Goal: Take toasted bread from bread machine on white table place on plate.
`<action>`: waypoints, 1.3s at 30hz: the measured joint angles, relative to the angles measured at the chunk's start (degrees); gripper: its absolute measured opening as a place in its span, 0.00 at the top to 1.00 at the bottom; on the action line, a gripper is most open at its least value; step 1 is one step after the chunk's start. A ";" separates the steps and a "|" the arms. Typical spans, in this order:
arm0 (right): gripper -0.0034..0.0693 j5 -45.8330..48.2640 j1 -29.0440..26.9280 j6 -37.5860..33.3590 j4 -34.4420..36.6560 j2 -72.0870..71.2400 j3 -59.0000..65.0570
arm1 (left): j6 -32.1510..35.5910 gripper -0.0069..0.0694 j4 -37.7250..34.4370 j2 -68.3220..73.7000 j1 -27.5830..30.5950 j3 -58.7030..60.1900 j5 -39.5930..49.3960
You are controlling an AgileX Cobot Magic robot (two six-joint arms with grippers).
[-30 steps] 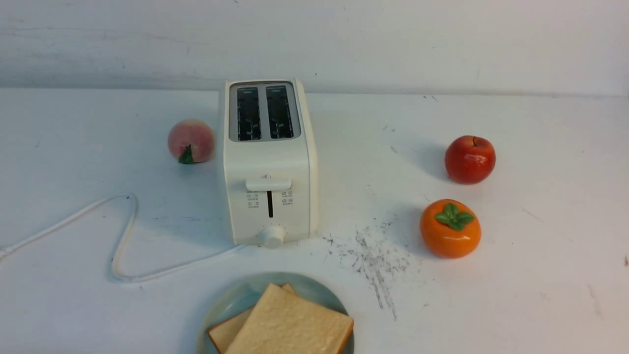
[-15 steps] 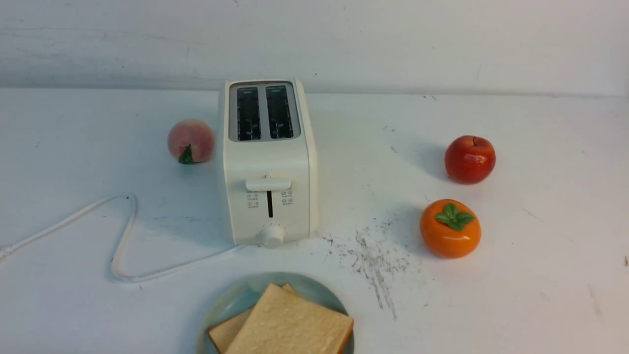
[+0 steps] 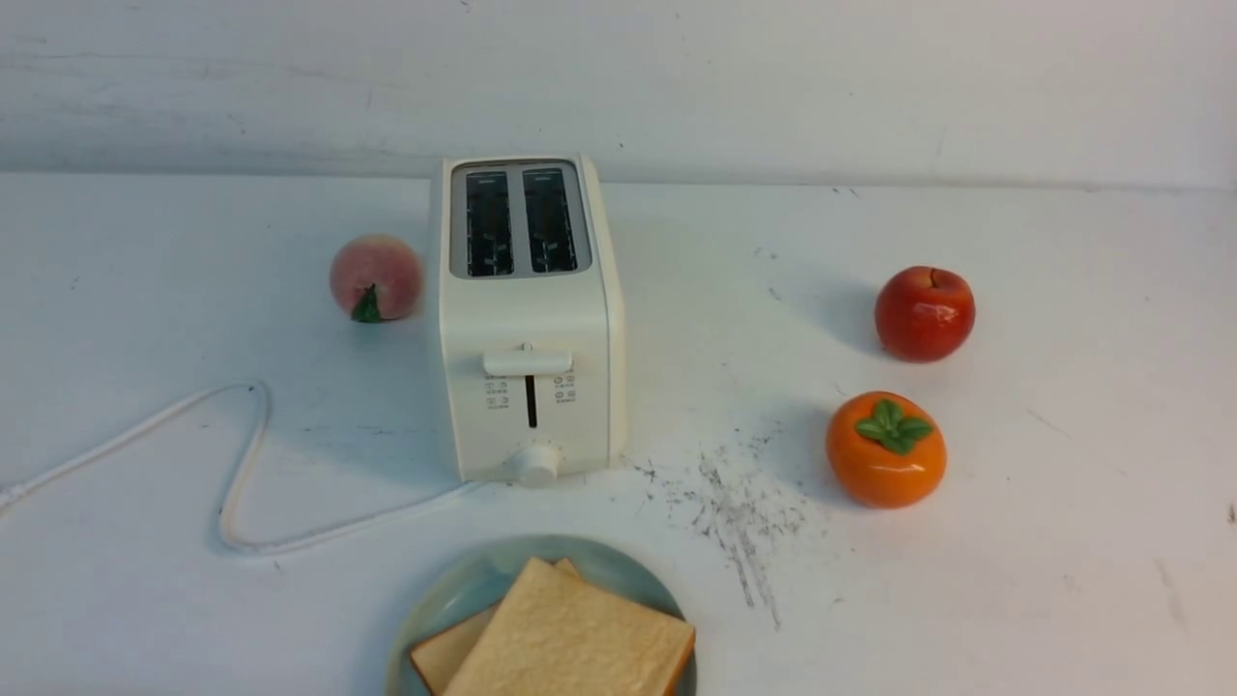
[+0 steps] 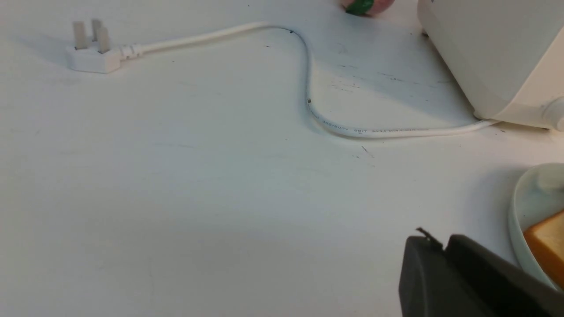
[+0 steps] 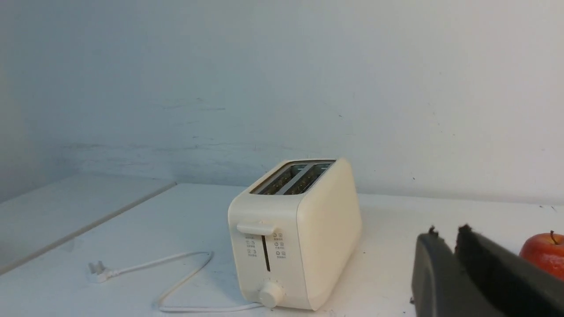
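Two slices of toasted bread [image 3: 575,638] lie overlapping on the pale blue-green plate [image 3: 454,599] at the front edge of the white table [image 3: 1015,580]; a crust corner [image 4: 546,251] and the plate rim [image 4: 517,211] show in the left wrist view. The cream-white bread machine [image 3: 527,319] stands behind the plate with both slots empty; it also shows in the right wrist view [image 5: 295,233]. My left gripper [image 4: 440,242] is shut and empty, low beside the plate. My right gripper [image 5: 445,233] is shut and empty, to the toaster's right. Neither gripper shows in the front view.
A peach [image 3: 376,276] sits left of the toaster. A red apple [image 3: 925,313] and an orange persimmon [image 3: 885,449] sit at the right. The white cord [image 3: 242,474] loops over the table's left side to its plug [image 4: 92,48]. A wall runs behind.
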 joint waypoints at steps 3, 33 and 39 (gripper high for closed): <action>0.85 0.00 0.00 -1.83 1.09 0.00 0.00 | 0.00 0.84 0.00 0.00 0.00 0.00 0.00; 0.82 13.02 -29.41 -2.44 -1.33 -4.18 16.88 | 0.05 0.81 0.00 0.00 0.04 0.00 0.24; 0.81 13.02 -29.41 -2.44 -1.33 -4.18 16.88 | 0.05 0.80 0.00 0.00 0.04 0.00 0.24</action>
